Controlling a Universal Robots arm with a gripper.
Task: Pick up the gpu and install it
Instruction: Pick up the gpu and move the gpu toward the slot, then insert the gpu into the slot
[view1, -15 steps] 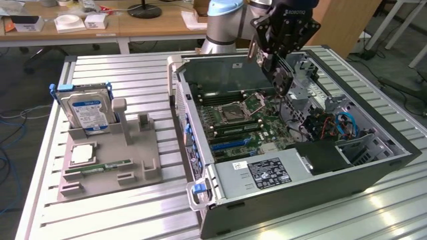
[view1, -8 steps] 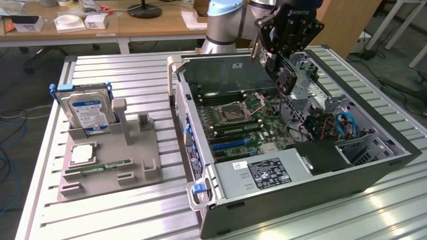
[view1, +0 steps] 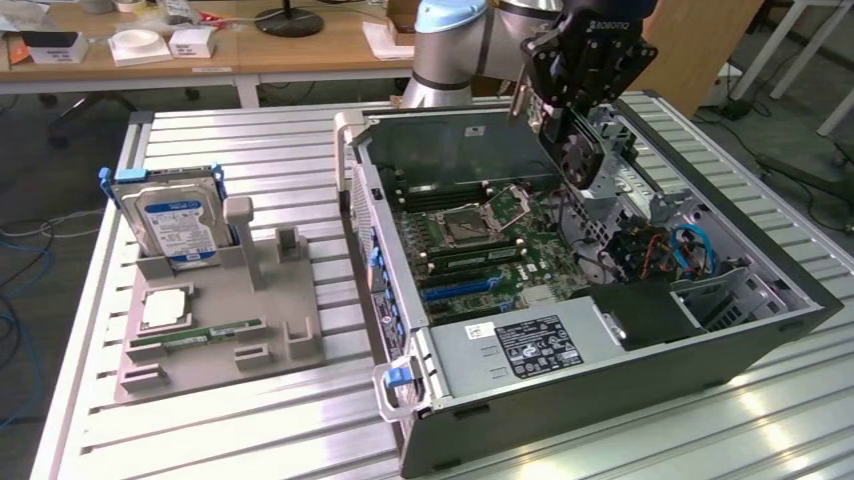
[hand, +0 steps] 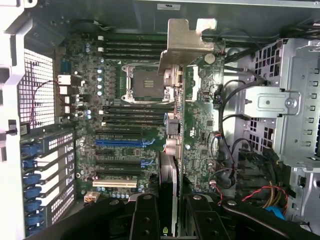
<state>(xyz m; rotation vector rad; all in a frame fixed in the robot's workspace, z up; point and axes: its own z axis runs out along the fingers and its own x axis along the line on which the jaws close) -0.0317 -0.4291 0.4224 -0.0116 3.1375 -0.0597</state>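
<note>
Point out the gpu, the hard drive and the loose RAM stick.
gpu (hand: 186, 42), wrist view, its silver metal bracket.
hard drive (view1: 174, 222), exterior view, its blue label.
RAM stick (view1: 198, 334), exterior view, middle of the green strip.

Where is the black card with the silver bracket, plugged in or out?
Out. The end effector holds the black flat card above the green motherboard.

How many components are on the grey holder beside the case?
3: hard drive upright at the far end, square chip flat in the middle, RAM stick lying at the near end. Nothing else seems hidden.
</note>
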